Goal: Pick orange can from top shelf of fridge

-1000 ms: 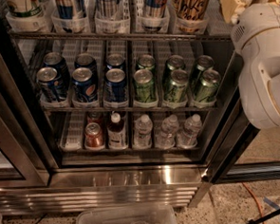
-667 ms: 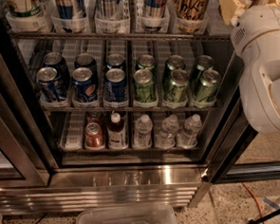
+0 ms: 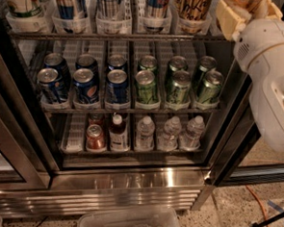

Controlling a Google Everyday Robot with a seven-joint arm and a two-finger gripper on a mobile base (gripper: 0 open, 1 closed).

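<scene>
The fridge (image 3: 128,187) stands open in front of me, with wire racks above its steel base. The top shelf (image 3: 117,37) runs across the upper edge of the view and holds tall cans in clear lane trays. The orange can (image 3: 193,7), gold with dark script, stands one lane in from the right, its top cut off by the frame. My gripper (image 3: 237,13) is at the upper right, just right of the orange can at shelf height, with the white arm (image 3: 274,80) behind it. I cannot tell whether it touches the can.
Short blue cans (image 3: 86,85) and green cans (image 3: 177,86) fill the middle rack. Bottles (image 3: 169,134) and a red can (image 3: 95,137) sit on the lower rack. The dark door frame (image 3: 231,154) stands at right. A plastic bin (image 3: 130,223) and an orange cable (image 3: 259,209) lie on the floor.
The white arm body reaches slightly lower in view than before. The gripper stays beside the orange can, and the shelved cans have not moved.
</scene>
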